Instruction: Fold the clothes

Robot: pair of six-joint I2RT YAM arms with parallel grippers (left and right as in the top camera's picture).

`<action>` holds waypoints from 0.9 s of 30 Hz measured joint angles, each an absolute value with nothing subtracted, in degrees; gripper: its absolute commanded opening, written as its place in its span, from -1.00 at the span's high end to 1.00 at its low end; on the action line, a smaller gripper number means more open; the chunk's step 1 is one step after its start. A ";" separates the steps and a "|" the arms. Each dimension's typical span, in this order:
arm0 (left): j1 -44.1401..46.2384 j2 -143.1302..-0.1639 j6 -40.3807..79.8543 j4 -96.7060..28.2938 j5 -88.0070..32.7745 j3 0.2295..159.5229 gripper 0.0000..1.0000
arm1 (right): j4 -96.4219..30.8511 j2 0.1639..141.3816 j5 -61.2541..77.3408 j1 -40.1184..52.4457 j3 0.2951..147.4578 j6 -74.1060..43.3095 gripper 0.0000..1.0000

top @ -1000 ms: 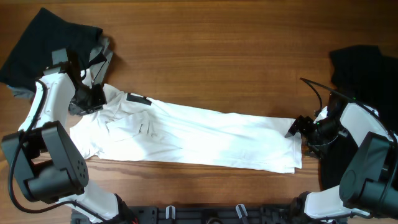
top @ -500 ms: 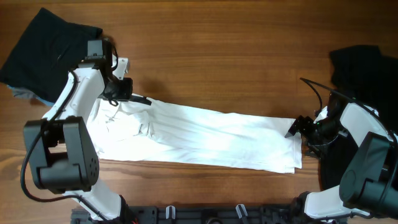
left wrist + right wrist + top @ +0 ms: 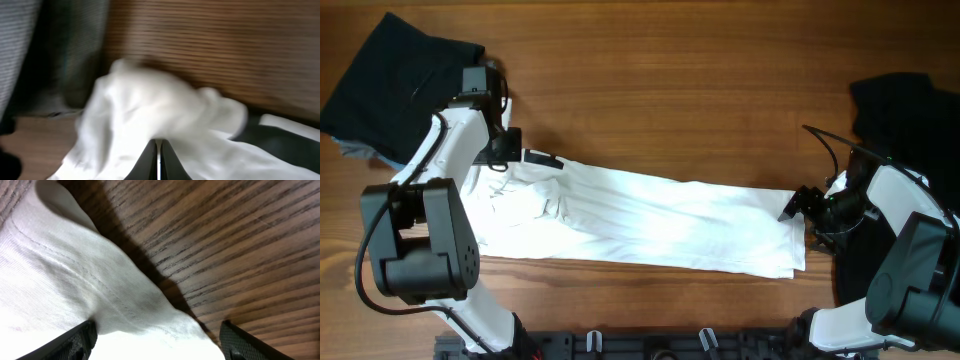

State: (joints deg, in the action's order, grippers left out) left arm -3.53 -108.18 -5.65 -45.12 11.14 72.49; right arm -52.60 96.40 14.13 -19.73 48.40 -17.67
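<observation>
T-shirt (image 3: 650,225), white, lies flat on the table (image 3: 670,90) as one long band running from left to right, with its black print (image 3: 542,158) near the upper left end.

1. Left gripper (image 3: 158,146): the jaws are pressed together at the upper left end of the shirt, with white cloth bunched below their tips. The wrist view is blurred, but the jaws appear to be empty, just above the shirt.
2. Right gripper (image 3: 159,337): the jaws stand wide apart at the far right end, with the shirt's corner lying between them and not yet pinched.

Step in hand, as judged: secure both ends of the band before carrying one end over the other.

- Close the right jaws on all the layers at the corner, not the top layer alone.
- Lift both ends evenly. An uneven lift is likely to skew the band and spoil the edge alignment.
- Keep the cloth lightly taut. Soft cotton sags and creases readily.
- Keep clear of the dark garment (image 3: 395,70) at the upper left and the dark pile (image 3: 900,110) at the right. Both lie close to the arms.
</observation>
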 measured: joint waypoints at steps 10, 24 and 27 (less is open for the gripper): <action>-10.24 -108.16 3.70 -42.13 9.15 73.58 0.50 | -52.60 96.40 14.13 -19.73 48.40 -17.67 -0.68; 0.21 -107.09 -12.99 -47.48 3.42 73.67 0.17 | -52.58 96.40 14.13 -19.73 48.40 -17.67 -0.68; 0.21 -107.50 -12.99 -46.02 6.28 73.56 0.16 | -52.51 96.40 14.13 -19.73 48.40 -17.67 -0.68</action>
